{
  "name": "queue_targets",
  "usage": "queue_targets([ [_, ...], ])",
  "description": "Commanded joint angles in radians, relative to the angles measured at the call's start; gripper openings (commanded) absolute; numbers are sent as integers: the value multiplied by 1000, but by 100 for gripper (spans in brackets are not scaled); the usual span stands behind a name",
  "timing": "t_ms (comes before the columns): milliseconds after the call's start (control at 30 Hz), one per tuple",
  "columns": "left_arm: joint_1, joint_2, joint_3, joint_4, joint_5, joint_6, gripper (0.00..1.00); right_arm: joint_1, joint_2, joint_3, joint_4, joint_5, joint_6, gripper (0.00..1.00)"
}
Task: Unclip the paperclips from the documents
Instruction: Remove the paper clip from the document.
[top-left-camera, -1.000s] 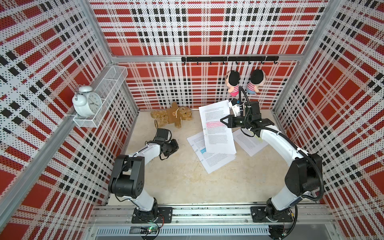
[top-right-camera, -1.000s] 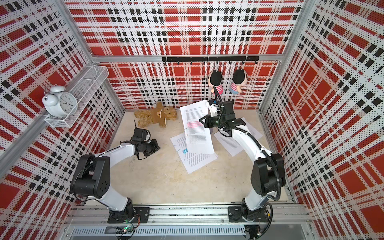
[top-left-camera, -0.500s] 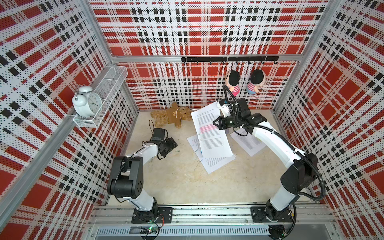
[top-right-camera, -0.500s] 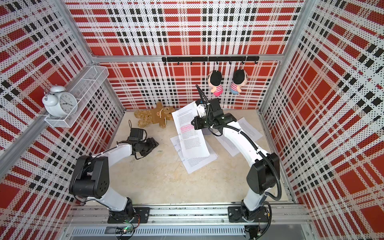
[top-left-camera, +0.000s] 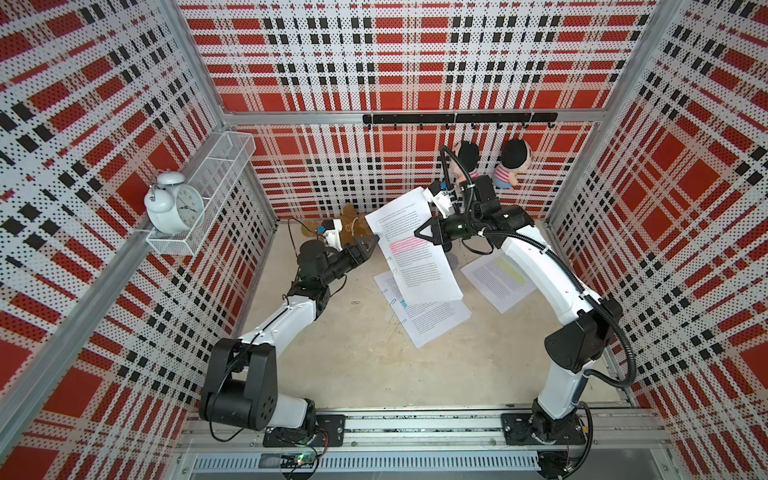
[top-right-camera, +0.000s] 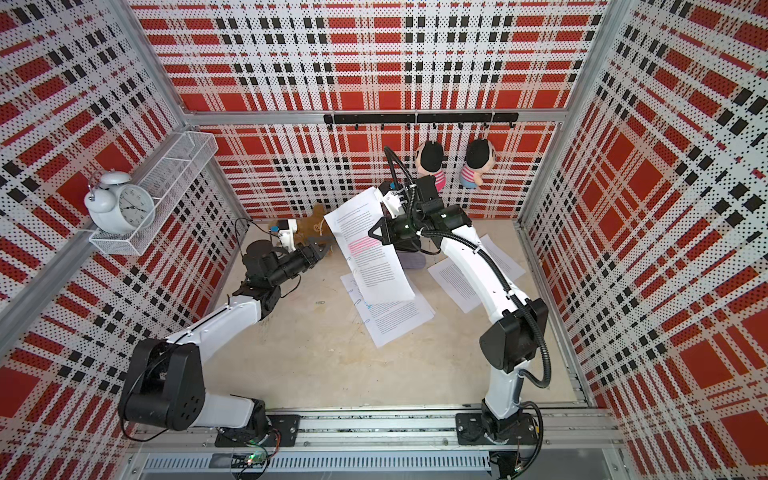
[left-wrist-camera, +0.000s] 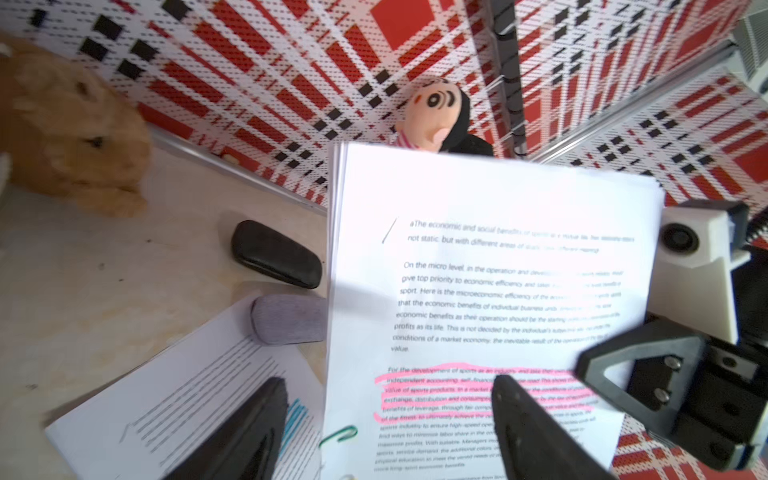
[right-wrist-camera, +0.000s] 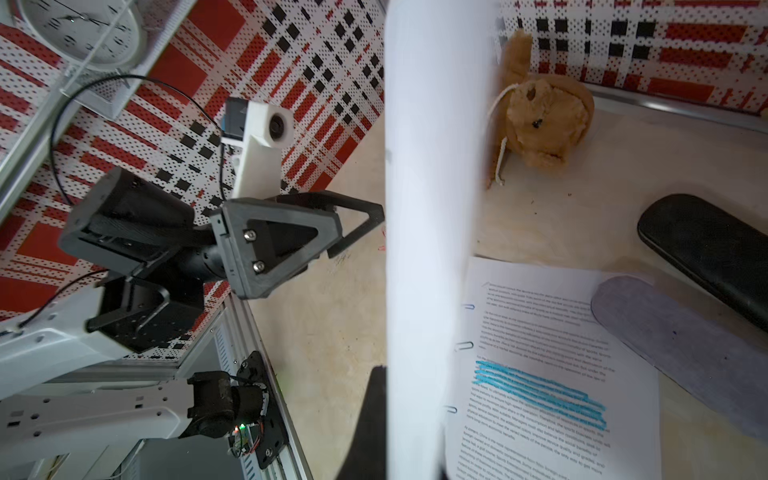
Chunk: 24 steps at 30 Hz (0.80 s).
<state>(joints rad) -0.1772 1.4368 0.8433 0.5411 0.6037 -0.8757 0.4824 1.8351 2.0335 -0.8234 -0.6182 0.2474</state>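
**Left gripper lines up on the green clip**

The right gripper is clamped on the pink document and holds it off the table, hanging tilted at centre frame in both top views. The pinch sits on the sheet's edge toward the right of the frame, level with the pink band.

The left gripper is empty. Its jaws stand wide and it is just beside the opposite edge of that sheet. In the left wrist view the green clip sits low in the frame on that edge, between the two dark fingers and a little ahead of them. Its long axis runs roughly along the text lines, across the paper's edge, with the loop poking out past the paper toward the gripper. So the clip probably has to slide off outward along that axis. The left arm is the nearer one and the only free one.

The blue document lies flat on the table, partly under the hanging sheet. The right wrist view shows clips along its edge. The yellow document lies flat at centre right, half hidden by the right arm. A loose clip rests on the bare table left of the blue document.
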Motion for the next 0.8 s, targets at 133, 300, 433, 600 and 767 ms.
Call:
queue_targets([
  [133,1,59,-23,295,120,-114,85,6,-5,94,-5,-90,10,0],
  [300,-6,122,10,428,195,-184,86,7,-17,123,23,-115,42,0],
  [433,-19,163,53,482,276,-215,86,7,-10,158,22,-138,49,0],
  [600,-16,177,41,547,314,-261,78,8,-9,170,36,-157,60,0],
  [767,13,162,5,643,333,-332,50,4,-4,170,22,-148,46,0],
])
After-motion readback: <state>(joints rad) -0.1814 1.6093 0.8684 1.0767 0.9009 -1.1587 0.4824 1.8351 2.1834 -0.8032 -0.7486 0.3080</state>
